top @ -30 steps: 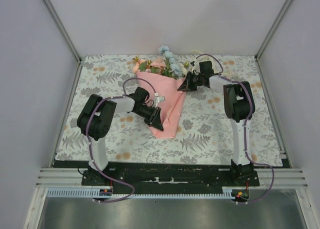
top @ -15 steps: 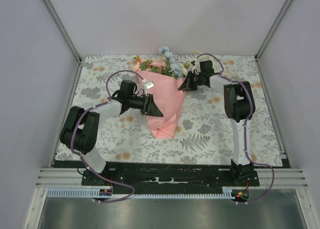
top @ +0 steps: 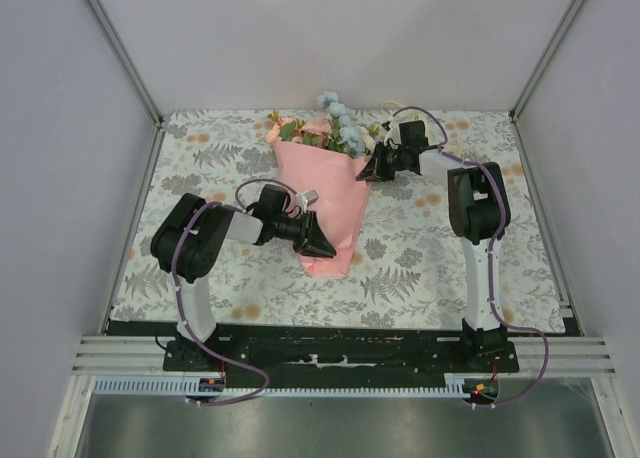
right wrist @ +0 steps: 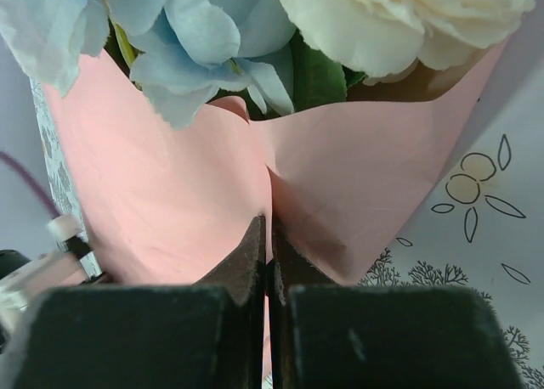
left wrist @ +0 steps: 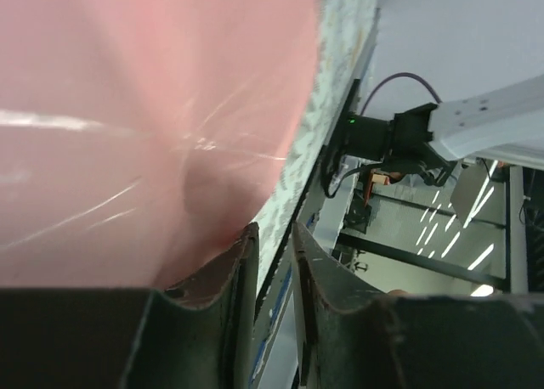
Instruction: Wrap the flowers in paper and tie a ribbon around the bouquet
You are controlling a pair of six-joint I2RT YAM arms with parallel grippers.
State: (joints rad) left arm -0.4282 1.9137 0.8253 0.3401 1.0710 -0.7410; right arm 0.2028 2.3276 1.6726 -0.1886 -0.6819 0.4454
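The bouquet lies on the table as a salmon-pink paper (top: pixel 335 188) cone, its tip toward me. The flowers (top: pixel 335 126) stick out of its far end: blue blossoms (right wrist: pixel 187 32), a white bloom (right wrist: pixel 399 15) and green leaves. My right gripper (top: pixel 364 174) is shut on a fold of the paper (right wrist: pixel 170 194) at the cone's upper right edge, its tips (right wrist: pixel 269 223) pinching the crease. My left gripper (top: pixel 322 246) sits at the cone's lower left, near the tip. Its jaws (left wrist: pixel 274 232) stand narrowly open with nothing between them, and one finger (left wrist: pixel 229 295) touches the paper (left wrist: pixel 127 109). The ribbon is partly in view behind my right gripper.
A floral-print tablecloth (top: pixel 420 268) covers the table. Grey walls with metal posts close in three sides. A black rail (top: pixel 320 343) carrying both arm bases runs along the near edge. The right arm's base (left wrist: pixel 399 138) shows in the left wrist view.
My left arm swung out to the cone's upper left edge and came back down near the tip, its jaws widening and then narrowing. The right gripper and the bouquet stayed put.
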